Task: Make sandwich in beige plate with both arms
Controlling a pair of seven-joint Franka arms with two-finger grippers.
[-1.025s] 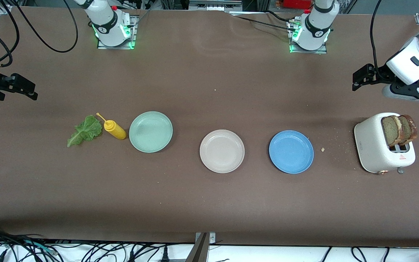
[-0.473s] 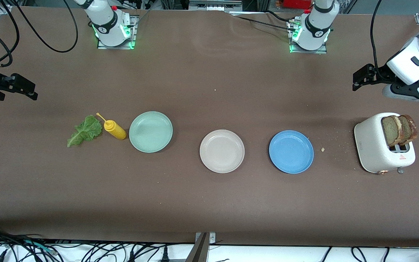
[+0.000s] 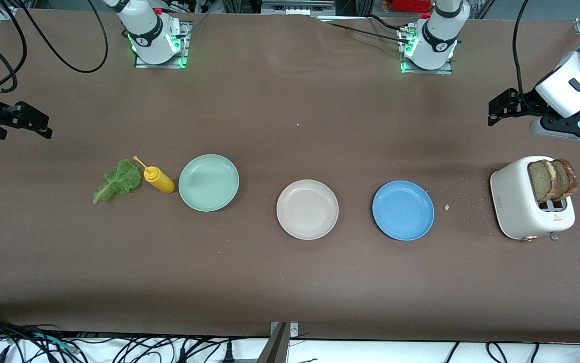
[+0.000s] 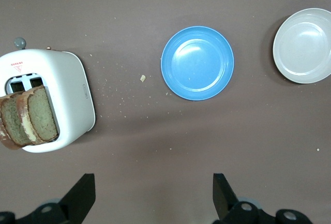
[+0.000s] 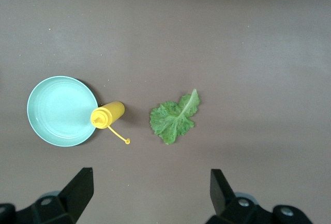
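Count: three plates, two bread slices [image 3: 552, 180] upright in one white toaster [image 3: 519, 204] at frame right, one lettuce leaf [image 3: 117, 181] and one yellow bottle [image 3: 158, 180] at frame left. Beige plate [image 3: 307, 209], round, shallow, bare, sits mid-frame between mint plate [image 3: 208, 182] and blue plate [image 3: 403, 210] on the tabletop [image 3: 290, 277]. Left gripper [image 4: 153, 195] hangs above the tabletop by the toaster, right gripper [image 5: 150, 193] above the tabletop by the lettuce; both jaws wide apart, holding nothing.

Lettuce, sauce bottle and green plate seen from above

A ruffled lettuce leaf [image 5: 175, 116] is laid flat on the brown table [image 5: 217, 38]. A yellow squeeze bottle [image 5: 107, 116] is tipped on its side between the leaf and a mint green plate [image 5: 58, 111], touching the plate's rim. The right gripper [image 5: 150, 199] is held spread wide, empty.
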